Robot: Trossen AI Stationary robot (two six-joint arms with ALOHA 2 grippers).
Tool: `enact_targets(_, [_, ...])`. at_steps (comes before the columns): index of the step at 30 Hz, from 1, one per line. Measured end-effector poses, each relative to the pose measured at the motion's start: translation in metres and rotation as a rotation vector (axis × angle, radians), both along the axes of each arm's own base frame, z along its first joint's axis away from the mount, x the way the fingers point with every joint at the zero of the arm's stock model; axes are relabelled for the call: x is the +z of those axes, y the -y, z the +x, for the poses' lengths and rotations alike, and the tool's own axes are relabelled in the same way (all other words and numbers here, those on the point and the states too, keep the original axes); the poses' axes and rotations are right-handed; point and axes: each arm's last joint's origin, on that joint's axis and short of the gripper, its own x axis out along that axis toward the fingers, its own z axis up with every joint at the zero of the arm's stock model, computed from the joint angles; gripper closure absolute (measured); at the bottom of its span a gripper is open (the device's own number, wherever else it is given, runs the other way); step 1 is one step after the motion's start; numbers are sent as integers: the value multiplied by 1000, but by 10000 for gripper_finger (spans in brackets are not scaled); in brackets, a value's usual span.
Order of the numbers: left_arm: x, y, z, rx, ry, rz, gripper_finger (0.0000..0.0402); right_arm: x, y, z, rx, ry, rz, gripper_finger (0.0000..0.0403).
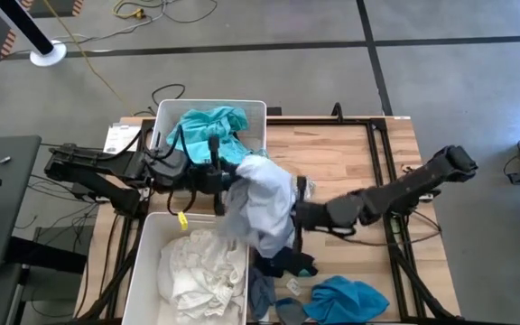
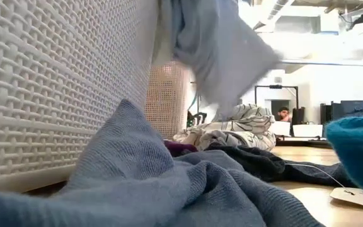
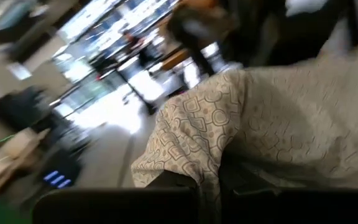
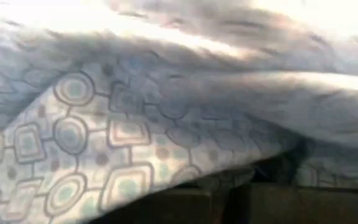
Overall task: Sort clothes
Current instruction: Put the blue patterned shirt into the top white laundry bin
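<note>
Nearest, at the table's (image 1: 350, 153) front edge: unsorted clothes remaining — a bright blue garment (image 1: 346, 298), a dark navy piece (image 1: 283, 264) and a grey-blue one (image 1: 260, 293) just beside the near bin (image 1: 143, 257). Inside that near white bin: a heap of white clothes (image 1: 201, 271), so part of the sorting judged done. In the low view, grey-blue knit fabric (image 2: 169, 189) sprawled across the front, with striped and dark pieces behind it against the bin's woven wall.

Mid-table: a pale grey patterned garment (image 1: 264, 203) lifted off the surface, hanging in loose folds between the two arms. Thin, soft cloth, printed with small rounded squares and circles, draping and creasing freely. Left tool (image 1: 219, 176) closed on one edge of it, cloth spilling over the dark fingers in the left wrist view. Right tool (image 1: 301, 215) closed on the opposite side, fabric filling the right wrist view.

Farther back: the second white bin (image 1: 255, 113) holding teal clothes (image 1: 210, 131).

Judged roughly midway: two bins partly filled, one garment in hand and not yet placed, several pieces left on the table.
</note>
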Motion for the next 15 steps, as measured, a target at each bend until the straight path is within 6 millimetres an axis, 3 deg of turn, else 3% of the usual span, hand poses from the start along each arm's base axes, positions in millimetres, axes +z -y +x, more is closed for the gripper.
enact_targets(8, [17, -13, -22, 339, 62, 75, 400, 61, 52, 20, 53, 114, -74, 402])
enact_targets(15, [30, -29, -47, 587, 72, 123, 400, 87, 97, 51, 117, 132, -99, 403])
